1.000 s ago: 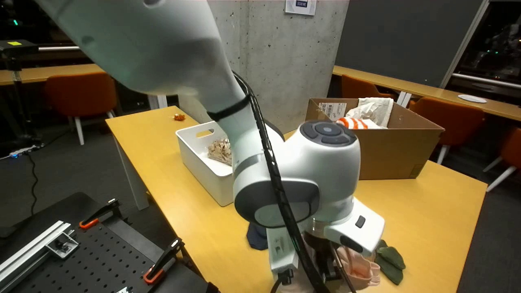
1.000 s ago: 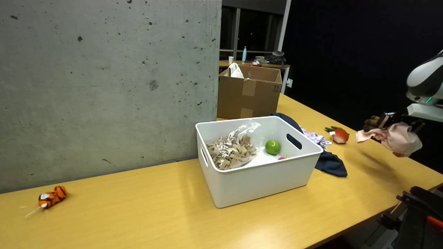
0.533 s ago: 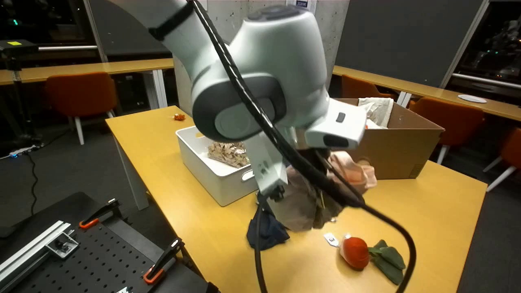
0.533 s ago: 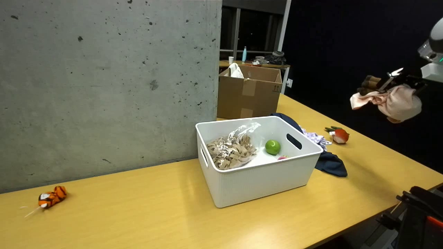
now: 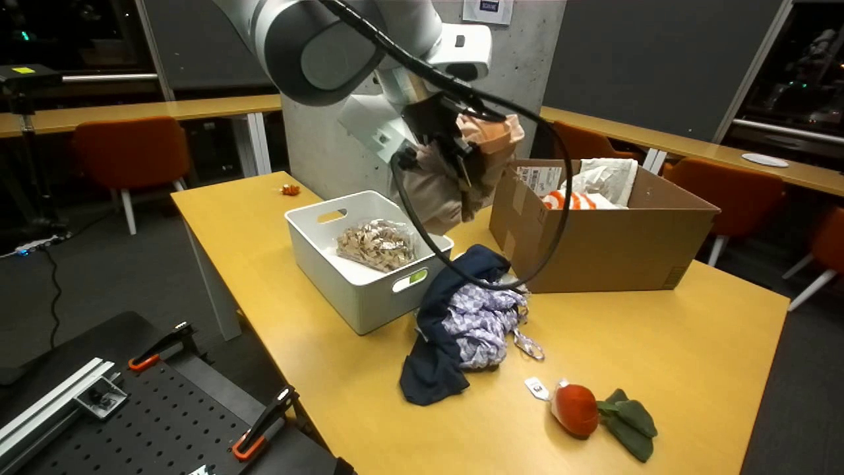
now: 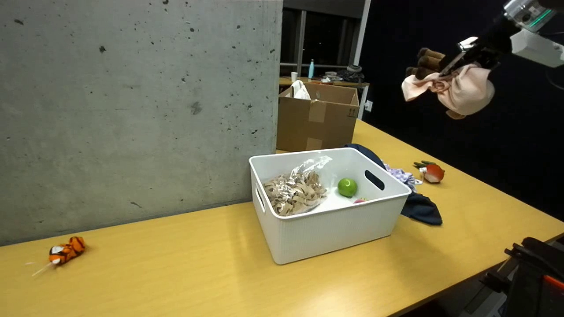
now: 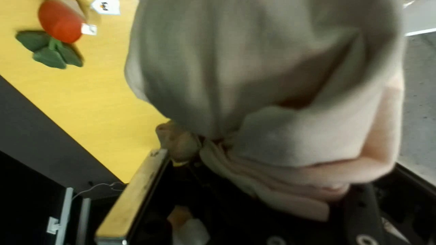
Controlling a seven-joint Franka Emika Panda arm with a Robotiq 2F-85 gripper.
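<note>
**Robot claw (image 6: pixel 446 72) holding a pink cloth (image 6: pixel 469 90) in the air above a yellow table (image 6: pixel 154 273)**

Nearest, the pink cloth fills most of the wrist view, blurred and running out of frame at the top. Its folds bury one fingertip. The claw is closed on the bunched fabric; how much gap is left between the jaws cannot be told. In an exterior view the cloth is pinched at the tips, drooping below the fingers, with one loose end jutting past them. Brown lumps (image 6: pixel 427 64) stick out beside the fingers; whether they belong to the same bundle is unclear. The arm is cut off by the frame in both exterior views.

On the table, a navy cloth (image 5: pixel 432 369) and a purple-and-white cloth (image 5: pixel 481 323) lie heaped beside a white bin (image 6: pixel 330 235). The bin holds a clear bag of tan strips (image 6: pixel 295 191), a green ball (image 6: pixel 347 187) and a pink thing (image 6: pixel 359 200) mostly hidden by the wall. Near them is a red radish-shaped toy (image 5: pixel 575 409) with green leaves; its white tag (image 5: pixel 537 388) carries a dark mark too blurred to read.

Farther off, a cardboard box (image 5: pixel 613 251) printed with two upward arrows bears a white label (image 5: pixel 539 178), its print too small to read. Beyond hangs a paper sheet (image 5: pixel 488 12), cut off at the top, its lettering illegible.
</note>
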